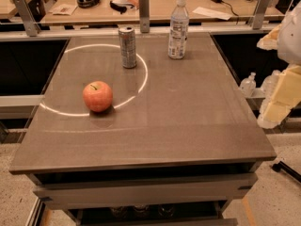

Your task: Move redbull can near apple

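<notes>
The redbull can (127, 46) stands upright on the grey table (188, 117), toward the back left. The apple (98, 96) is red-orange and sits on the table in front of the can and a little to its left, about a can's height away. My gripper (275, 109) hangs off the table's right edge, beyond the tabletop, far from both the can and the apple. It holds nothing that I can see.
A clear plastic bottle with a white cap (178, 28) stands at the back, right of the can. A bright ring of light lies on the tabletop around the can and apple. Behind the table are metal posts and a cluttered desk (155, 4). More bottles (248, 84) sit low at the right.
</notes>
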You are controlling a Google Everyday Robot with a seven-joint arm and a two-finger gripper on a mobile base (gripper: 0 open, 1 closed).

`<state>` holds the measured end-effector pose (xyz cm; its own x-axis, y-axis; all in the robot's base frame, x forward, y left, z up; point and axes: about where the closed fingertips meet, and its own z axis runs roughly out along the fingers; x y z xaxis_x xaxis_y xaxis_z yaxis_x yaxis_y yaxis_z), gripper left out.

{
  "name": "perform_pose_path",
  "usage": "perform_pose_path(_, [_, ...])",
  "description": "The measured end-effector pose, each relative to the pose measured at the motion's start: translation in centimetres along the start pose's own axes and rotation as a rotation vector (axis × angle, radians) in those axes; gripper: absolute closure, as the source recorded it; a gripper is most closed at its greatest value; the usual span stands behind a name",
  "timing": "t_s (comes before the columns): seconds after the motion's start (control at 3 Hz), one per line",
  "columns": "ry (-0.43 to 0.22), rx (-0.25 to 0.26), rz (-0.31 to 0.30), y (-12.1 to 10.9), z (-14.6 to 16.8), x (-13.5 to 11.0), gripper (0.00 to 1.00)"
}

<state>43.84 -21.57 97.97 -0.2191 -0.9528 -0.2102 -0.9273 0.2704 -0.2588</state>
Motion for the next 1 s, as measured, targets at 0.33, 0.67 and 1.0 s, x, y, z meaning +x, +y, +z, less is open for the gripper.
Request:
perform_pose_path(0.33, [0.000, 0.000, 0.000, 0.0, 0.0, 0.0, 0.00])
perform_pose_path(0.67, [-0.020, -0.002, 0.020, -0.2, -0.2, -0.1, 0.00])
perform_pose_path(1.0, [-0.124, -0.010, 0.087, -1.2, 0.5, 0.0, 0.00])
